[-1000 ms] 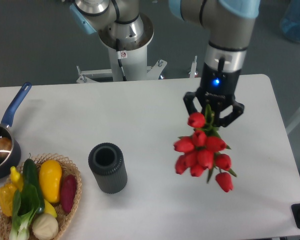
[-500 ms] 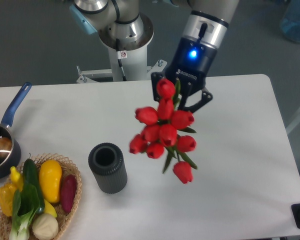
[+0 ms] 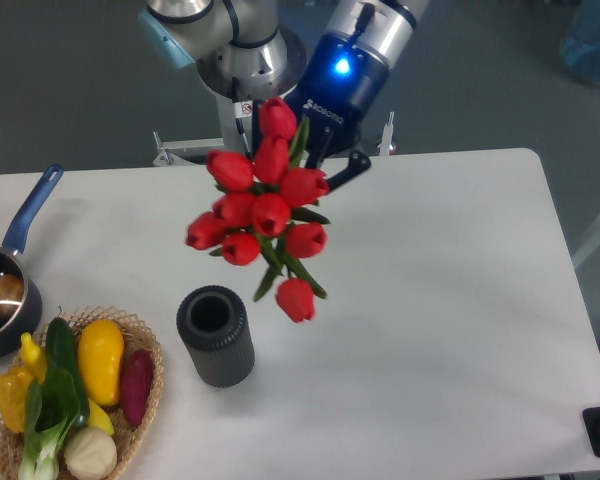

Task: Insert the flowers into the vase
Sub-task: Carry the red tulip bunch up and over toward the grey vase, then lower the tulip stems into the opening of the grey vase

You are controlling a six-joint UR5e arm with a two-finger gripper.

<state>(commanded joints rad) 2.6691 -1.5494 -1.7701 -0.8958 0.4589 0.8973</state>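
Black two-finger gripper (image 3: 315,150) clamped on stems of bunch of red tulips with green leaves (image 3: 263,215), fingers mostly hidden behind buds. Bunch held in air, buds pointing toward camera, above white table (image 3: 460,300). Dark grey ribbed cylinder vase (image 3: 216,335) upright on table, below and slightly left of bunch, not touching it; round mouth open. Wicker basket (image 3: 145,350) with yellow, green and purple vegetables at lower left. Blue-handled saucepan (image 3: 15,270) at left edge.
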